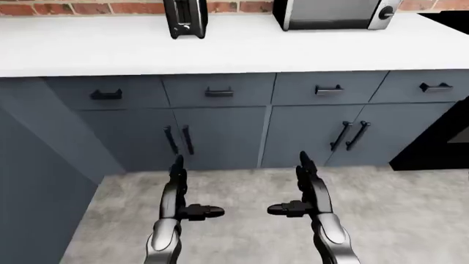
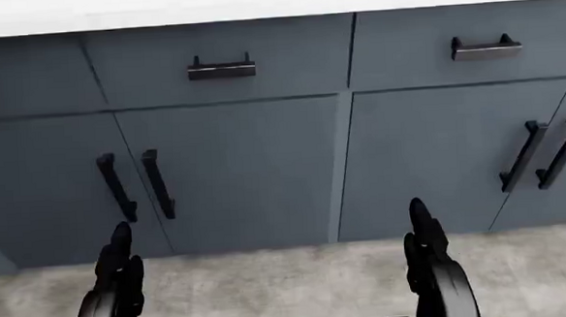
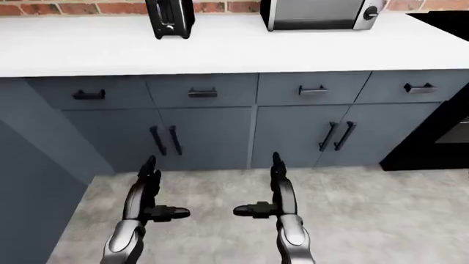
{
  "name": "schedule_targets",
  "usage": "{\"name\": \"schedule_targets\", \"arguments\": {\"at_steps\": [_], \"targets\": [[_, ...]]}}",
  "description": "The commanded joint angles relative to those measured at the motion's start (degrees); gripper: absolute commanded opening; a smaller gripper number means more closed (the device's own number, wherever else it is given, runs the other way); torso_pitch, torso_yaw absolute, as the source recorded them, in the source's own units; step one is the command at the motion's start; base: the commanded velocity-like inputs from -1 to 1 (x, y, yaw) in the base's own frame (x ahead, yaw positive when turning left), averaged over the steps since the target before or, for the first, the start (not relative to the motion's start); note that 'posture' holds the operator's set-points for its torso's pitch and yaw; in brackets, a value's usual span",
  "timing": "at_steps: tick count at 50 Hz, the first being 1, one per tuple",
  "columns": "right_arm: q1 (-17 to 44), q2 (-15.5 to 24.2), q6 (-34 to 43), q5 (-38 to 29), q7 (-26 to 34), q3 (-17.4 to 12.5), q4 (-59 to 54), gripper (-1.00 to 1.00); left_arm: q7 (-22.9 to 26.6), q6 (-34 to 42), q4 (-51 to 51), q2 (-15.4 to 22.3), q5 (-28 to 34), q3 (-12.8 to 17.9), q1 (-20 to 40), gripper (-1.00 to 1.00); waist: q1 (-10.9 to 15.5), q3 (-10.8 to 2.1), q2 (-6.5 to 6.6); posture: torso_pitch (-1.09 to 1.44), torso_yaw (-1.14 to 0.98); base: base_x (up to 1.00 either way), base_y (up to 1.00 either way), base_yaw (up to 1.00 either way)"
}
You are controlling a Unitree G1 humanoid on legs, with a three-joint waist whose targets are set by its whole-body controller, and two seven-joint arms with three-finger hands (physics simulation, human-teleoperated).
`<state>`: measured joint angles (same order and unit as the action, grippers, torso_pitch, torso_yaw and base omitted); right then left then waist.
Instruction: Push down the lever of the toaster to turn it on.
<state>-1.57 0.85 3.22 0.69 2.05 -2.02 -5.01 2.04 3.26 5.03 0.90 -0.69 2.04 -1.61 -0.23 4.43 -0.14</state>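
Toaster [image 1: 185, 17]: black, upright on the white counter [image 1: 220, 49], top of the left-eye view, against the brick wall [image 1: 66, 7]; left of the microwave [image 1: 334, 14].
Lever: probably the small light patch on the near face; too small to be sure.
Left hand [image 1: 180, 201]: low over the grey floor [image 1: 242, 231], fingers straight, thumb out sideways; spread, empty.
Right hand [image 1: 308, 198]: mirrors the left, spread, empty, thumb turned inward.
Distance: both hands well below the counter edge, well apart from the toaster; grey cabinets [image 1: 220, 137] between.
Stage: approach, by judgement; lever untouched.
Risk, stance: stopping short leaves the toaster beyond arm reach at the far edge of the counter.
Risk, knees: walking too close may knock the cabinet handles [image 1: 180, 140].
Risk, contact: an off-line press may shove the toaster toward the wall or tip it.
Risk, aim: spread fingers may slip off the lever; one fingertip pressing straight down looks safer.
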Motion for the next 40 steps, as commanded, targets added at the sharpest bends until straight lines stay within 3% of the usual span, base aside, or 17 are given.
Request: {"name": "schedule_targets", "arguments": {"at_steps": [1,3,4,5,7,8,11,13,19,27,31,40], "targets": [[1.8,0.4,-3.7,0.4,0.4,-0.2,4.1,1.00,0.1,-2.4,-5.9,0.1,-0.5,0.0,1.5,1.00,-0.1,-0.05,-0.45,0.00,0.00,0.00,0.00,0.00],[1.7,0.4,-4.4,0.0,0.5,0.0,3.7,1.00,0.0,-2.4,-6.2,0.0,-0.5,0.0,1.4,1.00,0.4,-3.53,-0.04,0.00,0.00,0.00,0.00,0.00],[1.8,0.3,-5.3,-0.5,0.4,0.2,3.1,1.00,-0.4,-2.8,-6.2,-0.1,-0.3,0.0,1.4,1.00,0.4,-2.97,-0.05,0.00,0.00,0.00,0.00,0.00],[1.8,0.3,-5.5,-0.7,0.4,0.3,2.9,1.00,-0.4,-3.2,-5.8,-0.1,-0.4,0.0,1.4,1.00,0.3,-0.94,-0.38,0.00,0.00,0.00,0.00,0.00],[1.9,0.3,-5.9,-0.7,0.4,0.2,2.6,1.00,-0.5,-4.1,-4.4,0.0,-0.5,0.2,2.0,1.00,0.4,-3.93,-0.47,0.00,0.00,0.00,0.00,0.00],[2.1,0.3,-6.3,-0.8,0.4,0.1,2.2,1.00,-0.5,-3.5,-5.6,-0.1,-0.6,0.0,1.6,1.00,0.4,-4.28,-0.45,0.00,0.00,0.00,0.00,0.00],[2.8,0.5,-9.8,-2.9,-1.0,0.3,0.2,1.00,-1.1,-5.6,-3.5,-0.2,-1.2,0.5,2.4,1.00,0.4,-4.30,-0.33,0.00,0.00,0.00,0.00,0.00],[3.5,0.8,-16.4,-7.3,-4.7,0.2,-2.3,1.00,-1.5,-6.2,-3.8,-0.3,-1.5,0.5,2.2,1.00,0.4,-4.54,-0.23,0.00,0.00,0.00,0.00,0.00],[3.0,0.4,-12.2,-5.1,-3.4,0.1,-0.8,1.00,-1.2,-6.1,-4.2,-0.1,-2.3,0.4,2.0,1.00,0.4,-4.91,-0.20,0.00,0.00,0.00,0.00,0.00],[4.6,-0.6,0.7,0.6,-2.4,0.0,5.0,1.00,-1.3,-1.3,-7.6,-0.3,-2.7,0.1,1.8,1.00,0.4,-5.24,-0.25,0.00,0.00,0.00,0.00,0.00],[5.8,0.3,5.6,-1.0,-3.0,0.7,8.9,1.00,-1.7,3.6,-9.8,0.4,-3.5,0.9,4.7,1.00,0.5,-5.19,-0.29,0.00,0.00,0.00,0.00,0.00],[12.3,2.4,18.8,-0.8,-3.1,-2.0,16.6,1.00,-4.5,17.1,-15.1,1.8,-4.5,2.3,12.9,1.00,0.5,-5.08,-0.20,0.00,0.00,0.00,0.00,0.00]]}}
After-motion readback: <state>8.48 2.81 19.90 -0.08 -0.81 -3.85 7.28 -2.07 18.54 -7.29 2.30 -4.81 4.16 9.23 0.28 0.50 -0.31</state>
